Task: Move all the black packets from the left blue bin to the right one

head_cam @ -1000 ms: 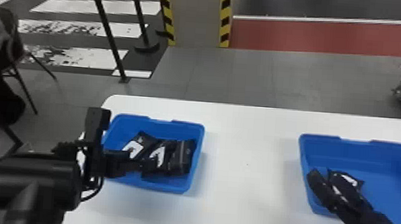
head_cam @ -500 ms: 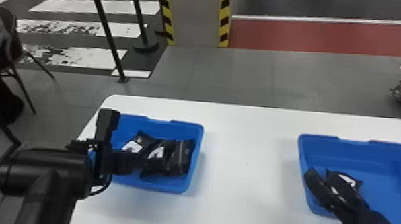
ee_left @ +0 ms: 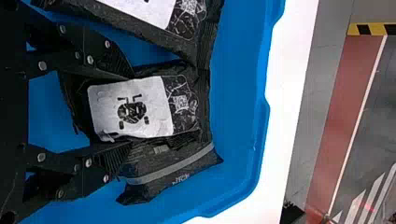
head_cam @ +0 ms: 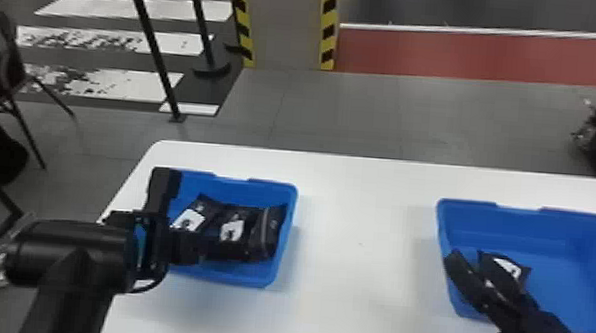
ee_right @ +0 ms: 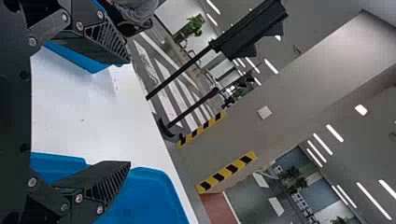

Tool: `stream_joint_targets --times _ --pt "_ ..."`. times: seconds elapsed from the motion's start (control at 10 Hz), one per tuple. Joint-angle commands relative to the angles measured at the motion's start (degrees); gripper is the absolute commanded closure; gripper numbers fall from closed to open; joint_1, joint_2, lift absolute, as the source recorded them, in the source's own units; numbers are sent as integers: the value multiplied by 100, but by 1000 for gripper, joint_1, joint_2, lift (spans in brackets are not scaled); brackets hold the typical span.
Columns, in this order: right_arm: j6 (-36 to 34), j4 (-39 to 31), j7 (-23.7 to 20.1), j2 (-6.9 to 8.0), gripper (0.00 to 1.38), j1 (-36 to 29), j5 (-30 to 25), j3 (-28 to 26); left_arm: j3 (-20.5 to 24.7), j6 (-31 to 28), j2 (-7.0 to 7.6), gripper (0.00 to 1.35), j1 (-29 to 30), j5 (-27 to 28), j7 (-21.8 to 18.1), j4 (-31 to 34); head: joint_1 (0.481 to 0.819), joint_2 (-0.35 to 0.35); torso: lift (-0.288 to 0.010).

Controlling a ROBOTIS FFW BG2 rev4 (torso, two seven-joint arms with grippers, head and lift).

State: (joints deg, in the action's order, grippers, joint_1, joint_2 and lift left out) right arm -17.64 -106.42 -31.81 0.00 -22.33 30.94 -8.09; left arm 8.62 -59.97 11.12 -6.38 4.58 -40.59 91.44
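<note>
At nine o'clock, our wide-jawed left gripper (ee_left: 130,111) straddled a soft-looking black packet (ee_left: 135,109), best squeezed mid-body; right gripper (ee_right: 125,112) gaped.

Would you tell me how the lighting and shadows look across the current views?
Head view: soft shadows on the white table beside the left blue bin and right blue bin; left wrist view: the table strip beyond the bin's rim looks washed out; right wrist view: ceiling lights show as bright strips.

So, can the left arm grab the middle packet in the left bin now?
Probably yes: the left gripper has its jaws open on either side of the middle packet, though the striped packet lies close alongside.
</note>
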Motion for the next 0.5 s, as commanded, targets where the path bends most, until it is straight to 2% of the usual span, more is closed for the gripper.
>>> stream_joint_targets --times 0.0,0.1,0.3,0.4 --pt "-7 -10 -9 5 269 12 0 0 -62 162 39 1133 5 -71 -37 -25 695 136 -110" --pt "-7 4 -27 5 269 -3 0 0 -79 274 57 1200 5 -71 -90 3 695 130 -110" --pt "-7 -10 -53 5 271 -3 0 0 -62 302 83 1202 19 -71 -441 172 695 124 -110" --pt "-7 -24 -71 5 269 -3 0 0 -18 148 83 1202 244 -115 -511 650 695 117 -110"
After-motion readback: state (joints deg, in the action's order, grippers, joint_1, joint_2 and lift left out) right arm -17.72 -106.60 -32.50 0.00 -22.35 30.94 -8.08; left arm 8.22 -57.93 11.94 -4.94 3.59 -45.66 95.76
